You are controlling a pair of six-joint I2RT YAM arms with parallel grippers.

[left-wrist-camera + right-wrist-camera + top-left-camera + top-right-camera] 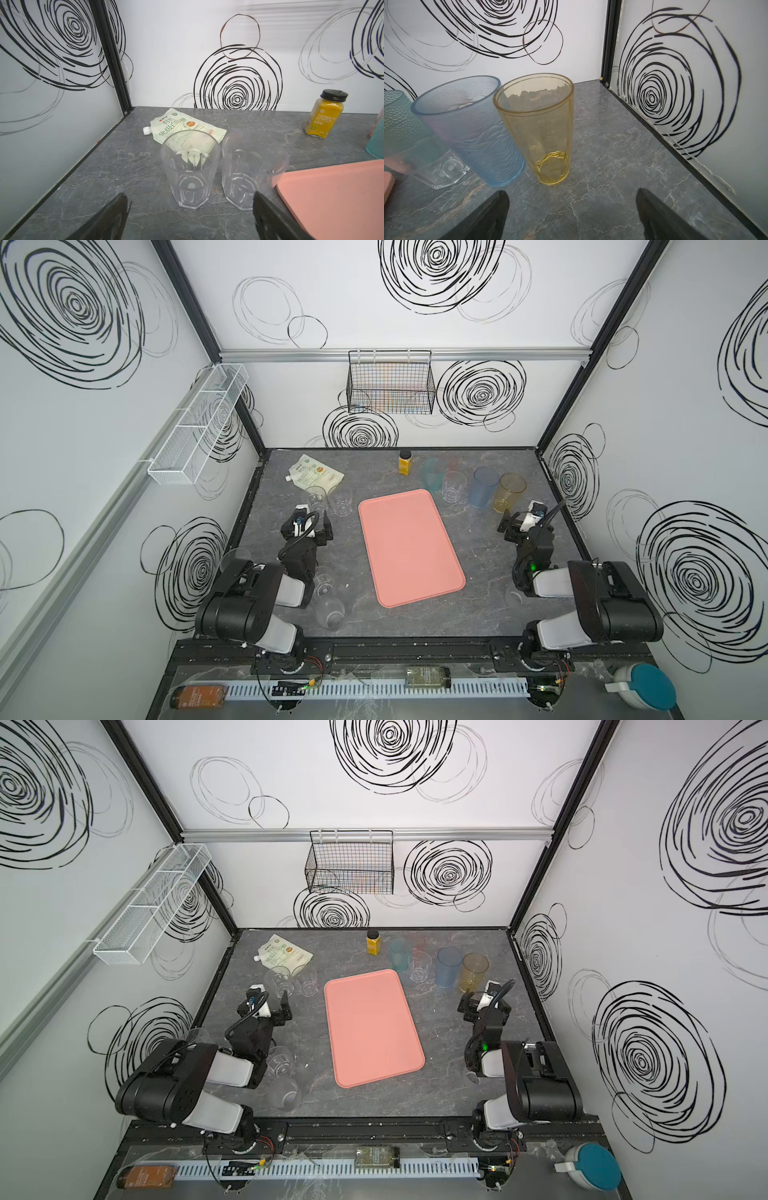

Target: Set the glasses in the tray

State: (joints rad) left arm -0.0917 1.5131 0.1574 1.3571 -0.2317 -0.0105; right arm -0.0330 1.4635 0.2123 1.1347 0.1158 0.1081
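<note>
the glasses (484, 489) are all standing on the desk (457, 614) around the bare tray (409, 547), so i'm judging nothing placed yet, and i'm hovering the left gripper (189, 218) before two clear tumblers (190, 170) and the right gripper (571, 216) before the yellow glass (537, 128), both spread apart and empty.

White walls (332, 294) scrawled with black spiral doodles enclose the cell on 3 sides, joined at the corners by black frame posts (187, 298). A dark grey marbled tabletop (490, 564) forms the floor. An aluminium rail (291, 354) on the back wall carries a black wire basket (390, 383). A white mesh basket (195, 427) with 3 compartments hangs on the left wall. Light is even and soft.
</note>
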